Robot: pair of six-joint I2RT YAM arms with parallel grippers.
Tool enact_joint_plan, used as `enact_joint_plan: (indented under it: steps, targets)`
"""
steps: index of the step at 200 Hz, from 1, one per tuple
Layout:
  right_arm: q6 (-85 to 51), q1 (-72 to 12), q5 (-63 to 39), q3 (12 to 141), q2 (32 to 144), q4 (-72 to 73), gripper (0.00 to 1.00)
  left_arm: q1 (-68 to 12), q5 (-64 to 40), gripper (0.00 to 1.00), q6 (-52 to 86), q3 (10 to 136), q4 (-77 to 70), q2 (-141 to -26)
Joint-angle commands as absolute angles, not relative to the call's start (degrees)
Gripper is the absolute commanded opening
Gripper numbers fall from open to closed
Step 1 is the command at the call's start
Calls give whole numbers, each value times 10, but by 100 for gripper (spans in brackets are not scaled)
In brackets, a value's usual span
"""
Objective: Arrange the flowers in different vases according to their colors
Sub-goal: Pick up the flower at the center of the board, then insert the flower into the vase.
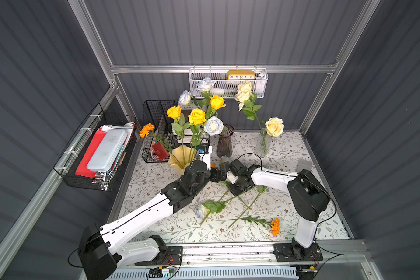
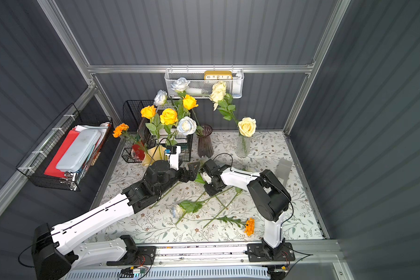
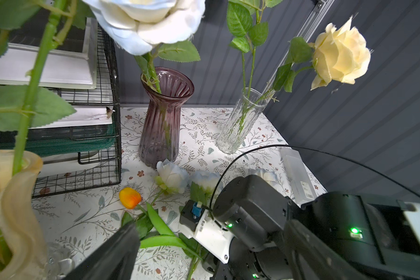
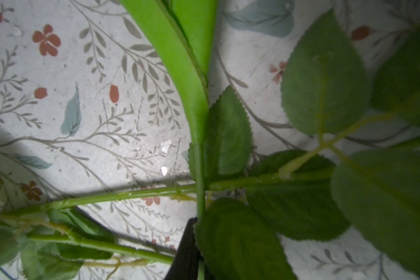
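A creamy-yellow vase (image 1: 180, 158) holds yellow roses (image 1: 197, 116) and an orange marigold (image 1: 147, 129). The purple vase (image 1: 224, 145) holds bluish-white roses (image 1: 213, 126), and the clear vase (image 1: 263, 143) holds cream roses (image 1: 274, 126). Loose on the cloth lie a bluish-white rose (image 1: 201, 210), a marigold (image 1: 275, 226) and an orange bud flower (image 3: 130, 197). My right gripper (image 1: 230, 188) (image 4: 200, 230) points down at the table, shut on the bud flower's green stem (image 4: 200, 169). My left gripper (image 1: 218, 173) (image 3: 211, 225) hovers wide open and holds nothing, facing the right wrist.
Three more bluish-white roses (image 3: 171, 174) lie by the purple and clear vases. A black wire rack (image 1: 155, 126) stands behind the yellow vase. A wire basket (image 1: 95, 155) hangs on the left wall and a white mesh basket (image 1: 228, 83) at the back. A frosted box (image 1: 304, 164) lies far right.
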State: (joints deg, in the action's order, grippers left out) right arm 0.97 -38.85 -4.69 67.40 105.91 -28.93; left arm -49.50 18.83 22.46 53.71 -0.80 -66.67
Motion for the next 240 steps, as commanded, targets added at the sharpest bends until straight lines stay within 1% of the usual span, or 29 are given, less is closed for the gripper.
enact_joint_plan:
  steps: [1, 47, 60, 73, 84, 116, 141, 145, 163, 194, 221, 225, 240]
  targets:
    - [42, -389, -33, 688, 1014, -310, 6, -492, 204, 97, 225, 529, 1, -652]
    - [60, -389, -28, 679, 939, -319, 4, -488, 248, 98, 233, 528, 4, -632]
    - [66, -389, -31, 691, 924, -347, 5, -486, 266, 99, 237, 530, 10, -626]
    - [65, -389, -38, 694, 901, -363, 2, -485, 291, 99, 244, 530, 16, -612]
    - [58, -389, -50, 689, 874, -365, 1, -485, 321, 99, 253, 528, 22, -593]
    - [29, -404, -113, 662, 782, -339, 0, -483, 395, 98, 267, 526, 32, -514]
    - [8, -433, -135, 656, 730, -289, 0, -483, 413, 98, 255, 553, 58, -480]
    - [4, -437, -159, 660, 728, -283, 0, -483, 418, 98, 254, 559, 66, -479]
    - [-6, -460, -173, 688, 730, -263, 0, -483, 420, 98, 241, 574, 79, -471]
    - [-5, -486, -173, 761, 775, -168, 0, -483, 447, 98, 236, 573, 81, -441]
    - [-4, -487, -148, 805, 815, -73, 0, -484, 474, 98, 241, 584, 109, -416]
    - [-2, -487, -125, 814, 824, -60, 0, -483, 477, 97, 241, 585, 111, -411]
    - [0, -484, -108, 853, 870, -19, 0, -483, 485, 97, 233, 590, 115, -400]
